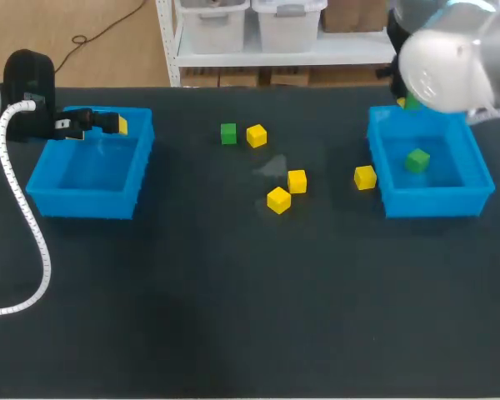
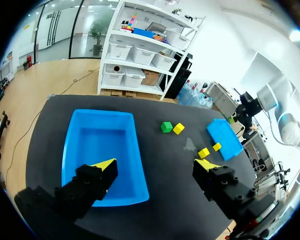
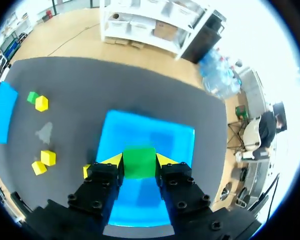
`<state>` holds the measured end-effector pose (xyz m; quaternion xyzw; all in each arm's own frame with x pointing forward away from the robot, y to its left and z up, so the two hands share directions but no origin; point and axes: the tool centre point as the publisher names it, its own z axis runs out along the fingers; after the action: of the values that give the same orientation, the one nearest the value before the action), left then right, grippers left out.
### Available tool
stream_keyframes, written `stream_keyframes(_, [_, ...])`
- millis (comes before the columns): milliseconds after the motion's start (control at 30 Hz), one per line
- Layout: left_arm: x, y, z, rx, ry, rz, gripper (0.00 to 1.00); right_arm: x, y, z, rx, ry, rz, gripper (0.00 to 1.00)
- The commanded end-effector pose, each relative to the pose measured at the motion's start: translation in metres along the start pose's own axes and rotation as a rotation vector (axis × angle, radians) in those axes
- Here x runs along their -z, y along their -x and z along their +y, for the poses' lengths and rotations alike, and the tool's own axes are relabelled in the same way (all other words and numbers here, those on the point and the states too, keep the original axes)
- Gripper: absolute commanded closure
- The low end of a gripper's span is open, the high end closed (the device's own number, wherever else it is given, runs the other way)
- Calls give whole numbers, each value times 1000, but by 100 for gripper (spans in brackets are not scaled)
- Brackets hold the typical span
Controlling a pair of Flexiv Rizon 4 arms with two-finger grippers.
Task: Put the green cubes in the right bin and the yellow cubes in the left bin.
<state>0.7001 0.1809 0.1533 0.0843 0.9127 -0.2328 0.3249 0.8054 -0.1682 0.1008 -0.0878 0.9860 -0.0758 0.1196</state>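
Right claw [image 3: 139, 161] grips green cube [image 3: 138, 165] over right bin [image 3: 155, 134].

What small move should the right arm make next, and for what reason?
Probably open the right gripper and let the held green cube drop. Its fingers clamp the cube from both sides, and the right bin appears to lie just beneath it, with another green cube already inside.

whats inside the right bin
One green cube lies on the right bin floor. The right gripper holds a second cube above it, not inside. The arm covers the far corner, so that part is unseen.
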Motion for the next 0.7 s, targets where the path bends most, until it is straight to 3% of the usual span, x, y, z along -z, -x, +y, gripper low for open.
stream_keyframes(33, [0,-2,3,-3,-15,-8,0,-7,-29,0,-8,4,-187,100])
stream_keyframes(167, [0,-2,3,-3,-15,-8,0,-13,-31,3,-5,-20,-163,100])
stream_keyframes(200, [0,-2,3,-3,-15,-8,0,-14,-31,3,-5,-27,-160,88])
stream_keyframes(233, [0,-2,3,-3,-15,-8,0,-15,-30,4,-5,-27,-160,29])
stream_keyframes(267, [0,-2,3,-3,-15,-8,0,-15,-30,4,-7,-27,-160,0])
stream_keyframes(500, [0,-2,3,-3,-15,-8,0,1,-11,19,2,-10,-206,0])
stream_keyframes(700, [0,-2,3,-3,-15,-8,0,33,36,91,125,68,-311,0])
